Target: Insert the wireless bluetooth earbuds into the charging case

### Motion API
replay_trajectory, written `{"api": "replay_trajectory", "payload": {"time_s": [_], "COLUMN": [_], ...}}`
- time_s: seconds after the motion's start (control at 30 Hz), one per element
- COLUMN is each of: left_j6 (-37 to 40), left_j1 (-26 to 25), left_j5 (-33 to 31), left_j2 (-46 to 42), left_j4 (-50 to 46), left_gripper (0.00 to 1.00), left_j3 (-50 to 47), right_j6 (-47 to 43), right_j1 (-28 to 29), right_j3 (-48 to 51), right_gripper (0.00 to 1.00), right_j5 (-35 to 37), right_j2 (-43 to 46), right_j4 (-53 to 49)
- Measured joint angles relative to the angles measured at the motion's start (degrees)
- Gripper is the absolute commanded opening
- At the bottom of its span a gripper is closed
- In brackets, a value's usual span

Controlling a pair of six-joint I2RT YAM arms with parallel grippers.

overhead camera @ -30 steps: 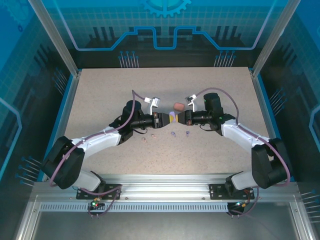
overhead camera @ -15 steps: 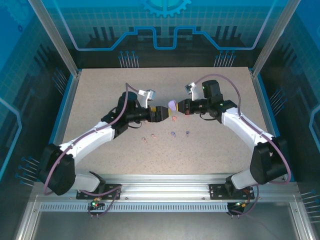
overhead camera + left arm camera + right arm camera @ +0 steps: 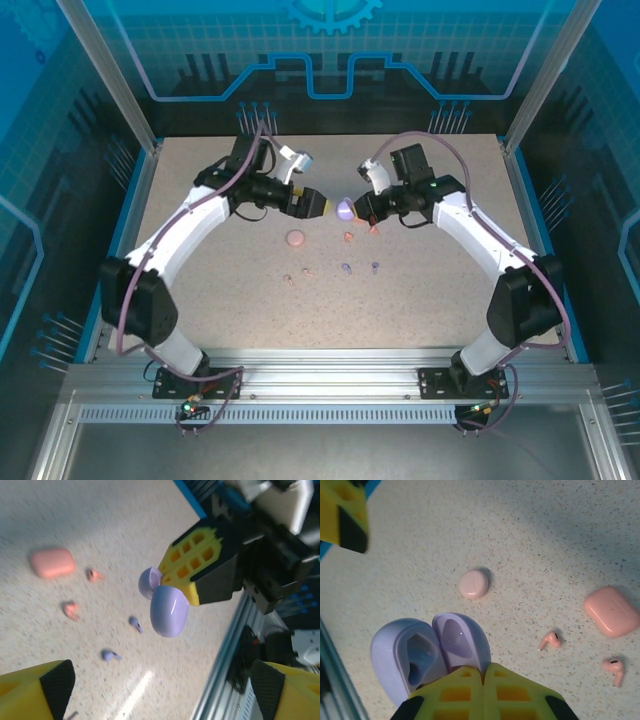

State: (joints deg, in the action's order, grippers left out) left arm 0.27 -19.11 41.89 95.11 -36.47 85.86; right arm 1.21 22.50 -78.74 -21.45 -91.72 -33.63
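Right gripper (image 3: 482, 672) clenched on the hinge end of an open purple charging case (image 3: 427, 652), left gripper (image 3: 322, 205) released and facing it, purple earbuds (image 3: 135, 624) and coral earbuds (image 3: 550, 640) loose on the table (image 3: 450, 290), coral case (image 3: 611, 611) and round pink case (image 3: 474, 583) nearby

Your left hand (image 3: 324, 206) has let go of the purple case (image 3: 345, 210) and pulled back toward the far left, its fingers (image 3: 35, 687) now spread wide. Your right hand (image 3: 356, 212) alone carries the case, swung farther from the bases. With the left arm gone from over it, a pink case (image 3: 296, 239) shows on the counter (image 3: 200, 290).
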Motion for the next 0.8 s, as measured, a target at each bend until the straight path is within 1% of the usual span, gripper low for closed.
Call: {"api": "replay_trajectory", "payload": {"time_s": [0.13, 0.23, 0.47, 0.63, 0.8], "left_j6": [3.8, 5.5, 7.5, 7.6, 7.6], "left_j1": [-0.1, -0.5, -2.5, -2.9, -2.9], "left_j5": [3.5, 5.1, 7.8, 8.9, 9.2], "left_j2": [6.2, 8.1, 9.6, 10.4, 11.0], "left_j4": [-6.8, -9.5, -11.3, -11.2, -10.9], "left_gripper": [0.86, 0.8, 0.64, 0.57, 0.55], "left_j3": [3.7, 4.7, 6.4, 6.8, 6.8], "right_j6": [-4.7, -6.6, -8.4, -8.6, -8.6], "right_j1": [2.5, 3.3, 4.0, 4.9, 5.0], "right_j3": [-1.1, -1.7, -3.3, -4.4, -4.7], "right_gripper": [0.0, 0.0, 0.0, 0.0, 0.0], "right_j5": [4.6, 6.4, 7.5, 7.3, 6.9], "right_j2": [-0.2, -0.5, -1.1, -1.5, -1.6], "right_j4": [-2.4, -3.3, -4.4, -4.6, -4.9]}}
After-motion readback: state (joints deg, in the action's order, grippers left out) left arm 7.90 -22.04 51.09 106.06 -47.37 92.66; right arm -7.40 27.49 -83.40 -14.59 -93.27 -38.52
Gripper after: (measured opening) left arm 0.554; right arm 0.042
